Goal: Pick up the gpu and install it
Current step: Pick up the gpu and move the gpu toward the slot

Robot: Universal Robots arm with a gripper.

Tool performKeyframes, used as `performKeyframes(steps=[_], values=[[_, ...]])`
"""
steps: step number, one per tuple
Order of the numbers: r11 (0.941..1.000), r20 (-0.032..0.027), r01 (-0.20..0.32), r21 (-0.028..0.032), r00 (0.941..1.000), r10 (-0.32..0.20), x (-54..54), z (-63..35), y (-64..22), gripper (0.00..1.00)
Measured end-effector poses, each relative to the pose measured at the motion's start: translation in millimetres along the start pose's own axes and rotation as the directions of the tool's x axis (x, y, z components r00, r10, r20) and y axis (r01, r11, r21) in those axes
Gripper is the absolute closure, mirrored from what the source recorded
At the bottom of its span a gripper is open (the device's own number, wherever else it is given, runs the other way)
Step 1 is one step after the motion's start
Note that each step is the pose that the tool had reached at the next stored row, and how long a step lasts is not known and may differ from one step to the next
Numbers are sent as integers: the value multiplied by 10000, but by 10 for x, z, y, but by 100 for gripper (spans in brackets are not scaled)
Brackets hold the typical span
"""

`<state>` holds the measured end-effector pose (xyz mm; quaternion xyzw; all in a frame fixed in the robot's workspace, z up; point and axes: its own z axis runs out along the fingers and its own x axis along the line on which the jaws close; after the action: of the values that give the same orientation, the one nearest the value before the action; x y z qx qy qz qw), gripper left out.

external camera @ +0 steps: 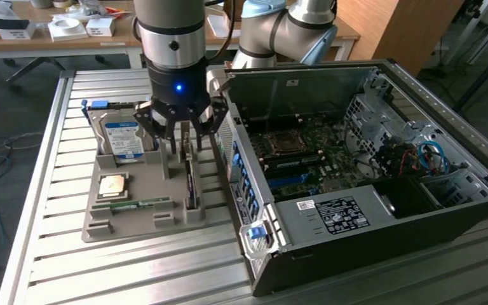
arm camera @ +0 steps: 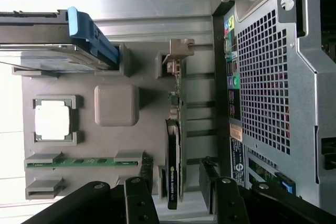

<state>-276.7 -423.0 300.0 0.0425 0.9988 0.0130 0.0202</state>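
The gpu stands on edge in a slot of the grey holder, next to the open computer case. My gripper hangs straight above it, open, with nothing held. In the wrist view the gpu is a thin black card with a green board end, and my gripper has one black finger on each side of it, apart from the card. The motherboard lies exposed inside the case.
The holder also carries a silver blue-labelled hard drive, a processor chip and a green memory stick. The case's perforated rear wall stands close beside the gpu. Everything rests on a slatted aluminium table.
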Motion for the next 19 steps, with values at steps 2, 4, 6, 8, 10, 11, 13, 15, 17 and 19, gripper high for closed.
performKeyframes(steps=[2, 4, 6, 8, 10, 11, 13, 15, 17, 19], values=[[10000, 0, 0, 0, 10000, 0, 1, 21, -1, 51], [10000, -1, 0, 0, 10000, 0, 1, 36, -1, 51], [10000, -1, 0, 0, 10000, 0, 2, 62, -2, 51], [10000, 0, 0, 0, 10000, 0, 3, 80, -2, 51], [10000, 0, 0, 0, 10000, 0, 4, 101, -3, 51], [10000, 0, 0, 0, 10000, 0, 4, 111, -3, 51], [10000, 0, 0, 0, 10000, 0, 5, 130, -4, 51], [10000, -1, 0, 1, 10000, 0, 6, 146, -4, 51], [10000, 0, 0, 0, 10000, 0, 6, 159, -4, 51], [10000, -2, 0, 2, 10000, 0, 7, 160, -5, 51]])
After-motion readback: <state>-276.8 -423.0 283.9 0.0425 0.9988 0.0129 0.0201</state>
